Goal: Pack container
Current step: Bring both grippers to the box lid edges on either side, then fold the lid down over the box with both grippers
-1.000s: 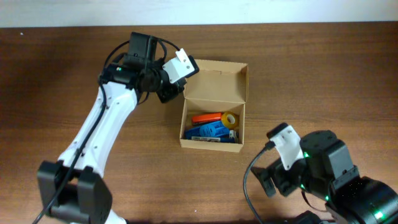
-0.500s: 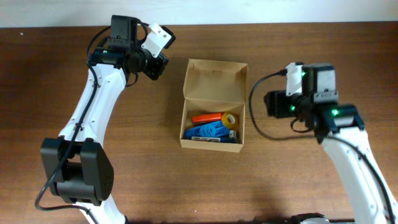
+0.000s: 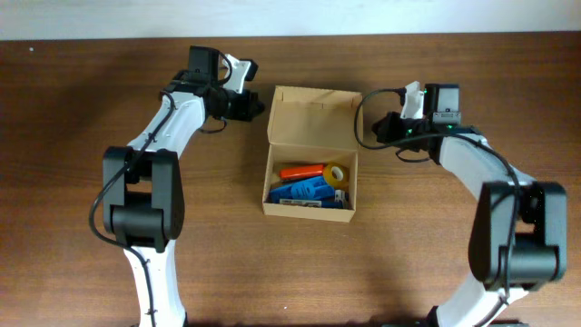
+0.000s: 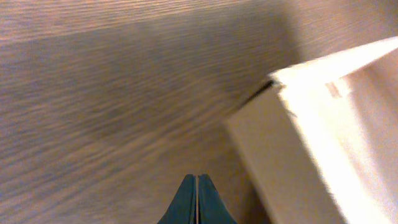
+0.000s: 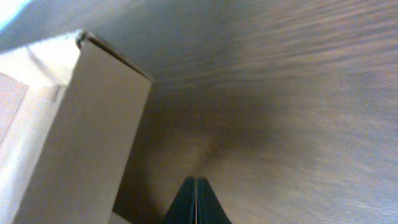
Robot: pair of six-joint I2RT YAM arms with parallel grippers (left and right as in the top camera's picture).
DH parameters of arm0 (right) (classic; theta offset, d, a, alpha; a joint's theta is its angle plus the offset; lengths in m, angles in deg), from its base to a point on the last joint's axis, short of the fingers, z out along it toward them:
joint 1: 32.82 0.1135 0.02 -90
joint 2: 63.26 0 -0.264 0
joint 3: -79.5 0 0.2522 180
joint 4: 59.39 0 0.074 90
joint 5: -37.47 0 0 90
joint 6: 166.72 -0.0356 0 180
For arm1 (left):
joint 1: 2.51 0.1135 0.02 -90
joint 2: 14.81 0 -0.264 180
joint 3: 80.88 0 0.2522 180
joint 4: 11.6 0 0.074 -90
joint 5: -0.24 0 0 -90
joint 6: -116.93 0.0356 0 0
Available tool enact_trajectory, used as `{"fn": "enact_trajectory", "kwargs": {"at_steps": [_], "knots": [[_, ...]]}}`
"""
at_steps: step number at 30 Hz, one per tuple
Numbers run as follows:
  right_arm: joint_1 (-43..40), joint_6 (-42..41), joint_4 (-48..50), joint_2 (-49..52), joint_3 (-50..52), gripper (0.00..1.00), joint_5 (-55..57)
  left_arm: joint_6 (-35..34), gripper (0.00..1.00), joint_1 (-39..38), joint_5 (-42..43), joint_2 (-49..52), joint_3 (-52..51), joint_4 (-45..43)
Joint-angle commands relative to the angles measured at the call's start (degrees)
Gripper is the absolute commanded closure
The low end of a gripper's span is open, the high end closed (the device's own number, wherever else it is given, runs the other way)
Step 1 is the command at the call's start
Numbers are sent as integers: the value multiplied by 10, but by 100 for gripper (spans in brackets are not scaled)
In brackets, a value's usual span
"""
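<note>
The container (image 3: 311,211) is a tan cardboard box in the middle of the table. Its flap lid (image 3: 313,120) stands raised at the back. Inside lie an orange item (image 3: 300,171), a yellow tape roll (image 3: 338,173) and blue items (image 3: 304,191). My left gripper (image 3: 258,107) is shut and empty just left of the lid's upper left corner. In the left wrist view its tips (image 4: 197,180) point at bare wood beside the container (image 4: 323,124). My right gripper (image 3: 373,131) is shut and empty just right of the lid. In the right wrist view its tips (image 5: 196,182) sit beside the container wall (image 5: 74,124).
The wooden table (image 3: 436,263) stretches around the box on all sides. Both arms reach in from the front corners and bend toward the box's back end. A pale strip (image 3: 91,18) runs along the far edge.
The right arm swung from the front right up to the lid's right side and its gripper went from open to shut. The left gripper moved away, then came back beside the lid.
</note>
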Motion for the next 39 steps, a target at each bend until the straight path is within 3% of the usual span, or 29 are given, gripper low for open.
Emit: {"fn": "enact_trajectory", "kwargs": {"at_steps": [1, 16, 20, 24, 28, 31, 35, 39], "knots": [[-2, -50, 23, 37, -6, 96, -96, -35, 98, -5, 76, 13, 8, -2], [-2, -54, 167, 49, -20, 96, -423, -27, 98, 9, 187, -1, 60, -1], [-2, -54, 167, 45, -45, 96, -464, 3, 98, 10, 215, -46, 61, 14], [-2, -54, 157, 11, -45, 96, -466, 79, 98, 10, 208, -106, 61, 71], [3, -49, 82, -9, -45, 96, -466, 143, 98, 3, 187, -149, 61, 155], [9, 7, -18, -11, -45, 96, -460, 152, 98, -17, 101, -156, 61, 234], [13, 108, -223, -11, -45, 96, -335, 169, 98, -40, 42, -156, 61, 315], [13, 132, -296, -20, -45, 96, -279, 186, 98, -52, -5, -156, 61, 379]]}}
